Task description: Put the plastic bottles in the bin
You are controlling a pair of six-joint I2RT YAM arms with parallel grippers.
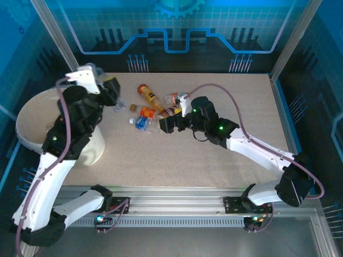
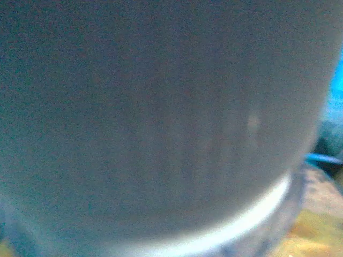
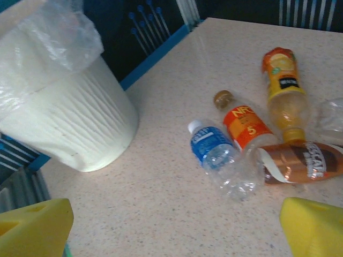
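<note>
The cream-white bin (image 1: 91, 147) stands at the table's left, its clear liner (image 3: 59, 32) draped over the rim. My left gripper (image 1: 118, 101) hangs just right of the bin, and a pale clear bottle (image 1: 121, 106) shows at its tip. In the left wrist view a blurred grey ribbed surface (image 2: 161, 123) hides the fingers. Several bottles lie mid-table: a blue-label one (image 3: 214, 152), an orange-label one (image 3: 246, 126), an orange juice one (image 3: 284, 85) and a brown one (image 3: 305, 163). My right gripper (image 3: 174, 235) is open just short of them, with bare table between its yellow pads (image 3: 32, 230).
A crumpled clear bottle (image 3: 332, 118) lies at the pile's far right. Blue printed panels and metal posts (image 1: 284, 43) close the table's back and sides. Bare table (image 1: 177, 160) lies in front of the pile.
</note>
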